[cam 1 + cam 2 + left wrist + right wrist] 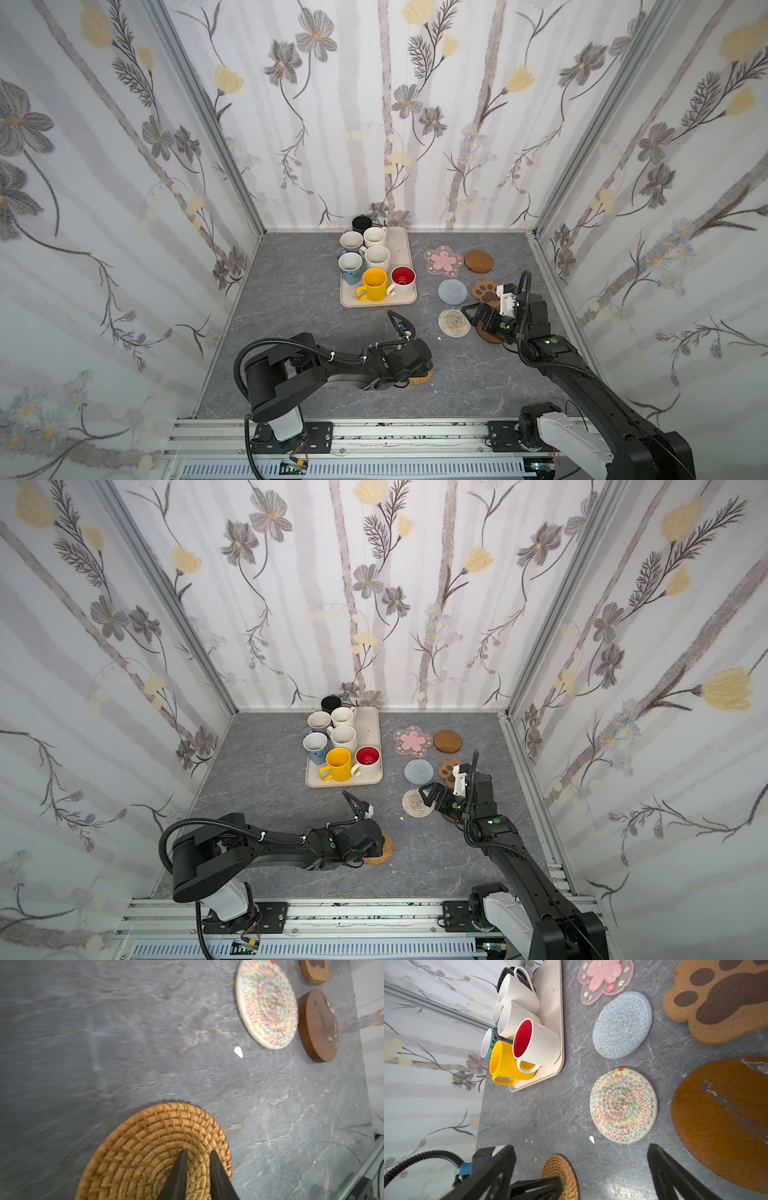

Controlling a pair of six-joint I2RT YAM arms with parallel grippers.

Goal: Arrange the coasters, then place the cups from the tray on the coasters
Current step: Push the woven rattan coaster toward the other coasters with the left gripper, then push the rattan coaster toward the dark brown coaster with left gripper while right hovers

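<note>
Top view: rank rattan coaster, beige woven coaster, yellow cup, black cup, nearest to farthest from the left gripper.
1. rattan coaster, under the left gripper.
2. beige woven coaster, farther back, to the right.
3. yellow cup, near end of the tray.
4. black cup, rearmost.

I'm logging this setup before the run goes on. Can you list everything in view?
table: one, grey marbled
tray: one, beige, far middle of the table
cups: seven, yellow, red-lined white, black, pale blue, lavender, cream, speckled, clustered at the tray
coasters: seven, mixed; six right of the tray, rattan coaster near the front
left gripper: one, black, fingers nearly together on the rattan coaster
right gripper: one, black, fingers wide open over the right-hand coasters
</note>
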